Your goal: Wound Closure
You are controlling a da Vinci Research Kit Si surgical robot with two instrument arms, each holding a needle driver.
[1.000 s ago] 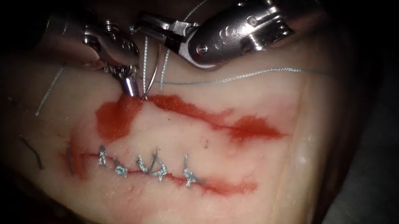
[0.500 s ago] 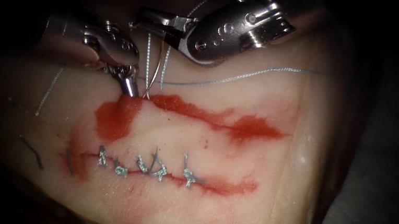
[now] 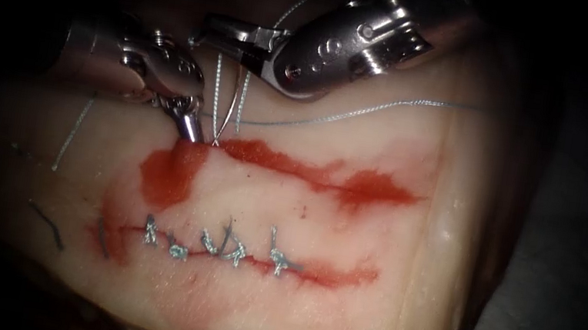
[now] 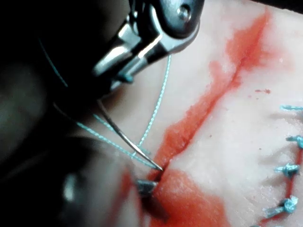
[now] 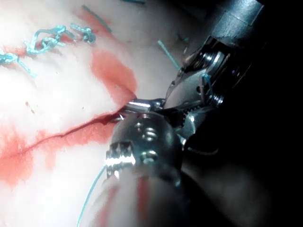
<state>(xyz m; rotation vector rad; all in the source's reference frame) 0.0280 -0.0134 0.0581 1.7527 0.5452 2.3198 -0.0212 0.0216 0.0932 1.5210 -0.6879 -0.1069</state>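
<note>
Stitches (image 3: pixel 220 246) close the lower cut, while the right tool (image 3: pixel 209 29) clamps the needle (image 3: pixel 218 111) at the unstitched upper cut (image 3: pixel 308 171), the left tool (image 3: pixel 191 126) seemingly gripping tissue (image 3: pixel 365 316).

Right claw (image 3: pixel 209 28) gripping needle (image 3: pixel 226 104) near its tail, needle tip at cut (image 3: pixel 308 171), left claw (image 3: pixel 191 126) touching tissue (image 3: pixel 340 273)

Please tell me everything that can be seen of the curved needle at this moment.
The needle is a thin, dark, gently curved metal wire. The right end effector is shut on its rear end, so it hangs down steeply towards the upper, open cut. Its sharp tip touches the tissue at the cut's left end, just beside the left end effector, whose tip presses there. Whether the tip has entered, I cannot tell. Pale blue thread runs close alongside it.
</note>
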